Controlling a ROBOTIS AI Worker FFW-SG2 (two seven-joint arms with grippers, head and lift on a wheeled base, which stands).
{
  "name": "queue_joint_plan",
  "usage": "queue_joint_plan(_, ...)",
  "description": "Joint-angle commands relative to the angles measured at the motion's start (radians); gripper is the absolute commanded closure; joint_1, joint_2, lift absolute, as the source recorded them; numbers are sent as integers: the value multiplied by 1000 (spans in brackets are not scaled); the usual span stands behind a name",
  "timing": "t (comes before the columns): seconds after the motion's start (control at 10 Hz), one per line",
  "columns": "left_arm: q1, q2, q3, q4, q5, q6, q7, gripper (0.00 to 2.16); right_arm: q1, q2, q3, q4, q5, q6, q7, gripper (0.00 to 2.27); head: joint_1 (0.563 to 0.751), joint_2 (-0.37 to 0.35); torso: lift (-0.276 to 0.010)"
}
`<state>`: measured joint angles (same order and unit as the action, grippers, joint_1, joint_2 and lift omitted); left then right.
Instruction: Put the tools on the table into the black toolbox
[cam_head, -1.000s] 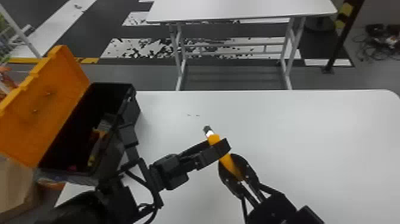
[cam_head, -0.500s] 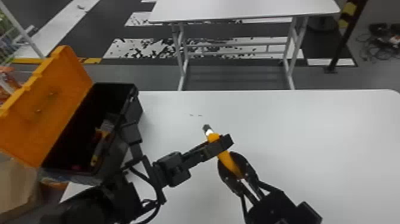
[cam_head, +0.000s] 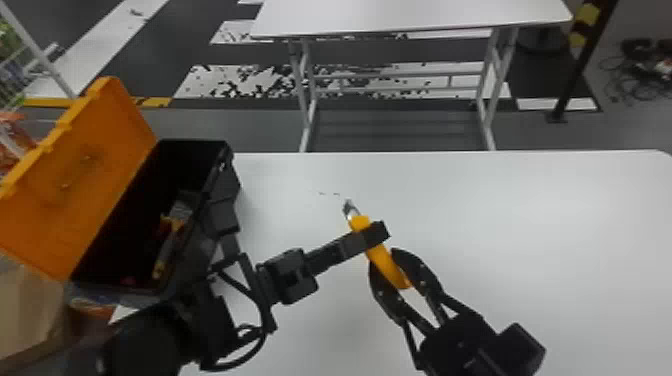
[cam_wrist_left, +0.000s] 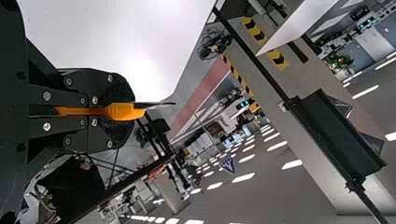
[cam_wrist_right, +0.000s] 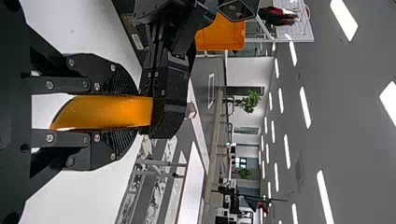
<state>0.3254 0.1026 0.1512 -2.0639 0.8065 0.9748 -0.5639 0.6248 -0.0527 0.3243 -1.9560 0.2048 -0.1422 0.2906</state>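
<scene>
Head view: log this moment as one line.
orange-handled tool: held by both grippers | left gripper: shut nearer metal tip | right gripper: shut on handle's far end | black toolbox: open, items inside

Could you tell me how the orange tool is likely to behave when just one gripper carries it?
The orange tool will probably stay stiff: its broad handle looks like hard plastic. It may pivot in the right gripper, which holds its rear end, leaving the metal tip far out. The smooth-looking handle could also slip slightly.

The white table (cam_head: 525, 225) holds the open black toolbox (cam_head: 192, 157) at its left edge and bears small dark marks (cam_head: 336, 194).
</scene>
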Motion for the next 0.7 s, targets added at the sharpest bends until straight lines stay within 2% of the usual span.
queue_joint_plan(0.0, -6, 2, 8, 1, -1, 0, -1, 2132, 3, -1, -14, -4, -19, -3, 1, 22, 695, 139, -75)
queue_joint_plan(0.3, -9, 9, 91, -1, 13, 19, 6, 2132, 24, -1, -79, -9, -82, -18, -4, 53, 695, 132, -75)
queue_joint_plan(0.6, -26, 15, 231, -7, 22, 15, 1, 2132, 59, 1, -156, 0, -156, -73, -2, 63, 695, 141, -75)
